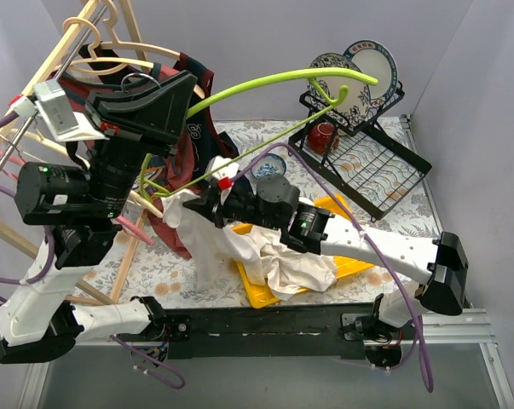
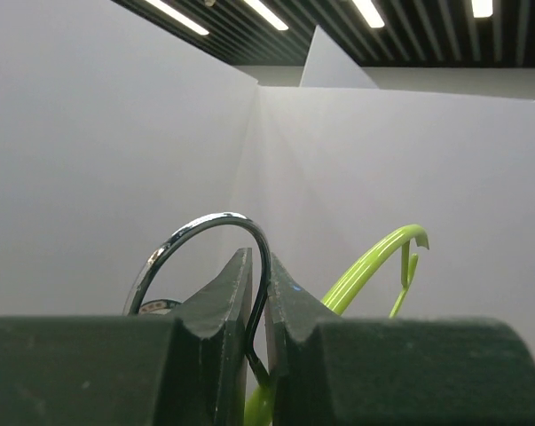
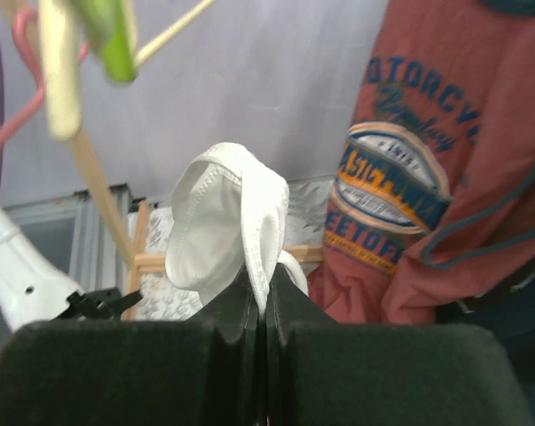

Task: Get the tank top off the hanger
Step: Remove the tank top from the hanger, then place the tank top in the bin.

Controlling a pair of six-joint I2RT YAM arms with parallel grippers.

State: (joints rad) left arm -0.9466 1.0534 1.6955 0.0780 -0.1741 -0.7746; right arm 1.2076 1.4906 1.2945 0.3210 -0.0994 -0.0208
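White tank top (image 1: pixel 239 247) trails from the right gripper (image 3: pixel 267 297), its jaws clamped on a bunched fold, down onto the yellow tray (image 1: pixel 352 266). The left gripper (image 2: pixel 258 293) is raised high, jaws pinching the green hanger's (image 1: pixel 274 81) metal hook (image 2: pixel 216 216), probably steadying it while the low, outstretched right arm draws the cloth clear.

Hanger hook (image 2: pixel 205 218) glossy metal; tank top (image 3: pixel 223 222) apparently soft cloth.
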